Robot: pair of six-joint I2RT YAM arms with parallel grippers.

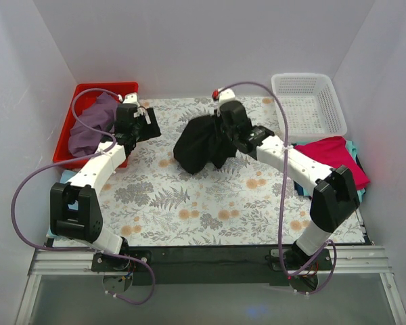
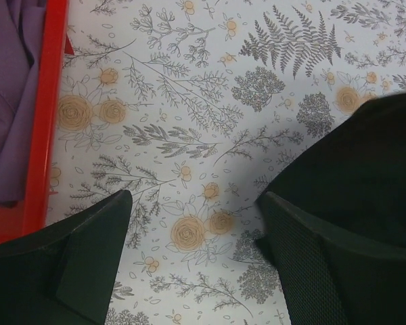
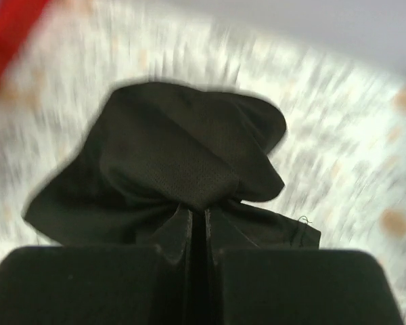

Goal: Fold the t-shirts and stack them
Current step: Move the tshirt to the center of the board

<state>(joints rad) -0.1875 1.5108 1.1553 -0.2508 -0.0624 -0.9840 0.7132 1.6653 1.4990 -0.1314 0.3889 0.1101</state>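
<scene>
Your right jaws are clamped shut on one black t-shirt (image 3: 183,162), which is bunched up over the far middle of the floral desk (image 1: 189,210). Your left jaws stand apart, holding nothing, over the desk just beside the one red bin (image 1: 105,87). One purple t-shirt (image 1: 91,125) lies in that bin. At the right edge, one magenta-pink t-shirt (image 1: 331,159) lies on a teal one (image 1: 353,145), near the one white basket (image 1: 308,101).
</scene>
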